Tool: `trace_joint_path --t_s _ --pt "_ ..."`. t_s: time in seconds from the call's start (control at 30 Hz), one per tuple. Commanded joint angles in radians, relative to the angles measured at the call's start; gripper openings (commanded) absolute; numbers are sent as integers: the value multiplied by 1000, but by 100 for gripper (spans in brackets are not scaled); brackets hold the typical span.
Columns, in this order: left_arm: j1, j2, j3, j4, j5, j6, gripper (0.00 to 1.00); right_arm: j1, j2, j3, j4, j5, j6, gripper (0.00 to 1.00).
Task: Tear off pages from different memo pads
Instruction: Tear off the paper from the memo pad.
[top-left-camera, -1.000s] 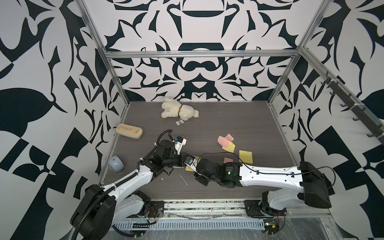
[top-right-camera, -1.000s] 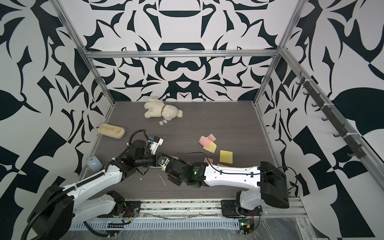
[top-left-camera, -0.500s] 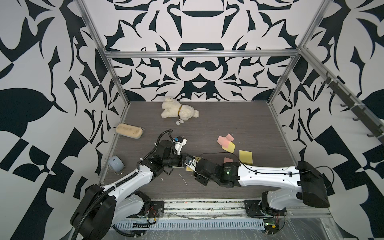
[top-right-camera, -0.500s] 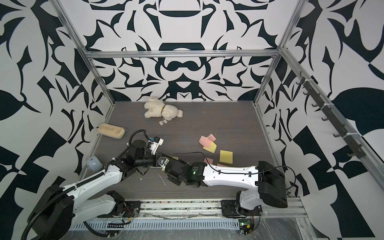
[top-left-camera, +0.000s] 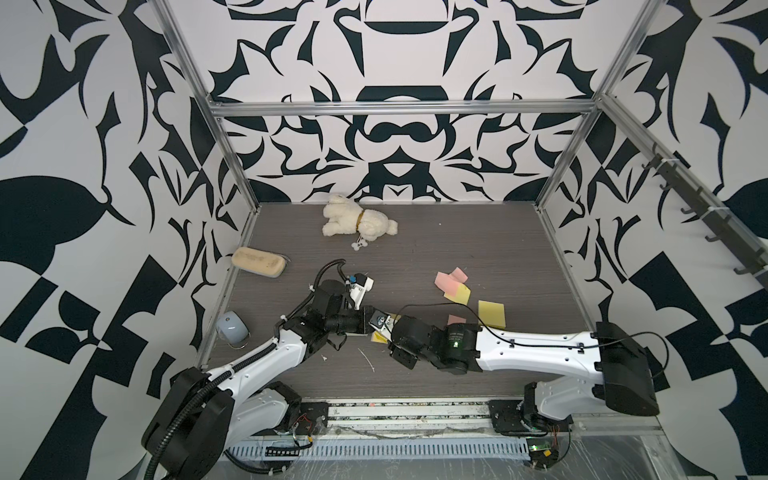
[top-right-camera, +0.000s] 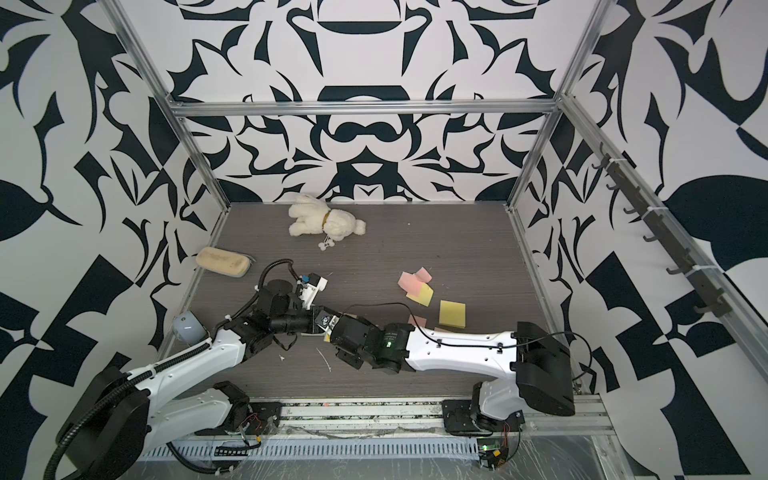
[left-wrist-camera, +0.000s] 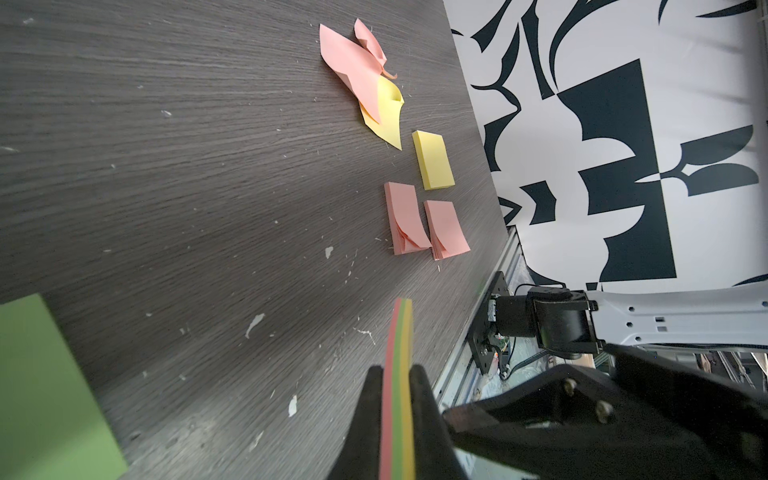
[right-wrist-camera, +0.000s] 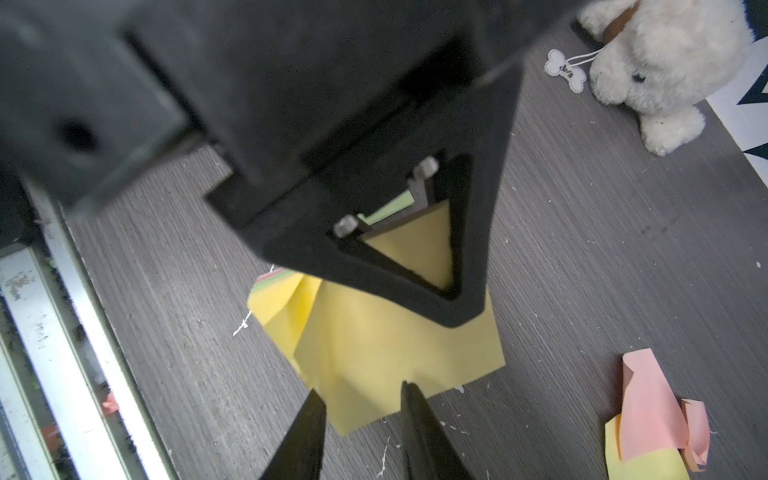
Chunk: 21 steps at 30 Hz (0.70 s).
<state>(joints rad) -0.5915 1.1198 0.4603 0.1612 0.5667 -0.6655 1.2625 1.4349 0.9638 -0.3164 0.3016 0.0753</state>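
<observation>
- Right end effector (right-wrist-camera: 361, 392) sits closer to the left end effector (left-wrist-camera: 397, 370) than a second ago, its tips now at the yellow page (right-wrist-camera: 374, 345) of the memo pad (left-wrist-camera: 401, 332).
- Right forearm (top-left-camera: 536, 353) shifts the same way in both top views.
- Right jaws slightly narrower, not closed.

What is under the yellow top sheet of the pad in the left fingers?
At one corner of the yellow sheet, the pad's pink and green layers show. The rest underneath is covered by that sheet and the left fingers.

on the dark wood-grain surface (top-left-camera: 457, 241): plush dog (top-left-camera: 359, 222) at the back, tan block (top-left-camera: 257, 262) by the left edge, crumpled pink and yellow pages (top-left-camera: 449, 279), yellow pad (top-left-camera: 491, 313), two pink pads (left-wrist-camera: 405, 220).
</observation>
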Motion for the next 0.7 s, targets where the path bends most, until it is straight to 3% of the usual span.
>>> trace_joint_path --t_s 0.0,0.37,0.67 --pt "-4 4 17 20 18 -3 0 -3 -2 48 23 30 -10 34" --pt "-4 5 5 30 15 -20 0 33 35 62 51 66 -26 32" --pt "-4 28 5 47 24 -42 0 66 54 80 76 156 -74 22"
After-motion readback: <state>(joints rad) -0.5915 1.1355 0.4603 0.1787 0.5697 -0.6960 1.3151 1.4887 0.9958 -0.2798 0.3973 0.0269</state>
